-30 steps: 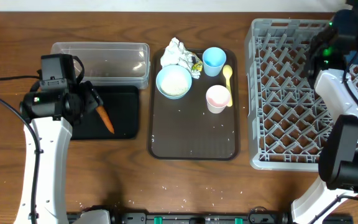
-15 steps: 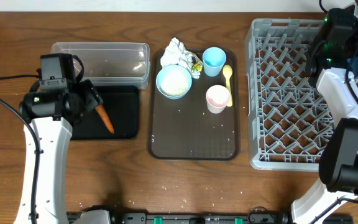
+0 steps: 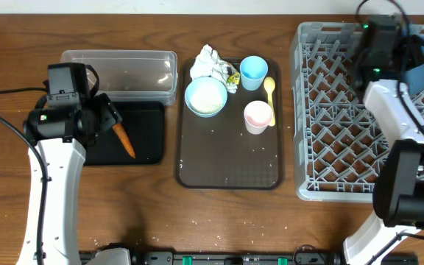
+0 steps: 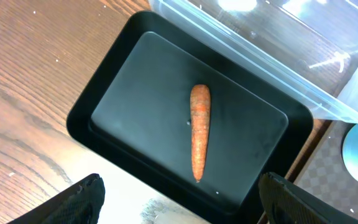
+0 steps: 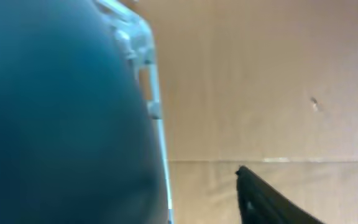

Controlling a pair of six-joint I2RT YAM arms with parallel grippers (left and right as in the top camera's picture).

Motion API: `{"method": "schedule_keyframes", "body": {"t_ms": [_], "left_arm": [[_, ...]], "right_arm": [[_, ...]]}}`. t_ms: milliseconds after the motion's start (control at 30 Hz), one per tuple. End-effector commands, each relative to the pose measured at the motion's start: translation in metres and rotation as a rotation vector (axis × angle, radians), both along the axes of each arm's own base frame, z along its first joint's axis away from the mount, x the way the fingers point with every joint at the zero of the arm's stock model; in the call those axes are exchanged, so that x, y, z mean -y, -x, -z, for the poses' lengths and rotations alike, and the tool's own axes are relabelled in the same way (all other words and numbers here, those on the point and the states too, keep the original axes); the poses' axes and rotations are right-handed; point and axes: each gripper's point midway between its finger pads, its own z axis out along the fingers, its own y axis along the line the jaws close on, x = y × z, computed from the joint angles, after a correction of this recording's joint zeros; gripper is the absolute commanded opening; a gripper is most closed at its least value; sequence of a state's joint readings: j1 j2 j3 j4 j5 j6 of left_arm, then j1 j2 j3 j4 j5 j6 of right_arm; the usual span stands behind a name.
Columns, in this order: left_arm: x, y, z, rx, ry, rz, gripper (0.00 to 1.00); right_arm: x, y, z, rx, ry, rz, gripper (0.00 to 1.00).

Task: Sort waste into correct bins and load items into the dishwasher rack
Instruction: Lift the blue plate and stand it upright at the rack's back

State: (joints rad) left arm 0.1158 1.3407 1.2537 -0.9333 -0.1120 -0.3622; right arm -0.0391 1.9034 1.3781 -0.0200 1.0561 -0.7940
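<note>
Though blurred, perhaps plate (image 5: 55,124) before rack (image 3: 330,147).

Table (image 3: 219,221): rack (image 3: 330,132), tub (image 3: 124,73), tray (image 3: 227,162), black bin (image 3: 149,125)

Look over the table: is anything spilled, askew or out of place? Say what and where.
White grains lie scattered on the wood table in front of the brown tray, and a few specks seem to dot the tray too. They look spilled. Nothing else stands out.
</note>
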Motion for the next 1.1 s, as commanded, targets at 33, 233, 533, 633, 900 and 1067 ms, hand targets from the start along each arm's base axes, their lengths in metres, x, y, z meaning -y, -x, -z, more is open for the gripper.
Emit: {"method": "schedule_keyframes", "body": {"t_ms": [33,233,533,633,900,1067], "left_arm": [[-0.003,-0.002,-0.003,0.005,-0.012,-0.005,0.83],[-0.003,-0.002,-0.003,0.005,-0.012,-0.005,0.83],[-0.003,-0.002,-0.003,0.005,-0.013,-0.004,0.83],[-0.003,-0.002,-0.003,0.005,-0.013,-0.004,0.83],[-0.002,-0.001,-0.003,0.001,-0.012,-0.004,0.83],[0.003,-0.001,-0.001,-0.017,-0.011,0.071,0.83]], "right_arm": [[-0.022,-0.009,0.005,0.068,-0.036,-0.034,0.71],[-0.032,-0.014,-0.016,0.155,-0.035,-0.051,0.92],[-0.083,-0.007,-0.095,0.356,-0.092,-0.206,0.99],[-0.123,-0.005,-0.115,0.412,-0.165,-0.331,0.99],[-0.224,0.004,-0.095,0.365,-0.552,-0.647,0.99],[-0.277,0.023,-0.055,0.252,-0.893,-0.711,0.99]]}}
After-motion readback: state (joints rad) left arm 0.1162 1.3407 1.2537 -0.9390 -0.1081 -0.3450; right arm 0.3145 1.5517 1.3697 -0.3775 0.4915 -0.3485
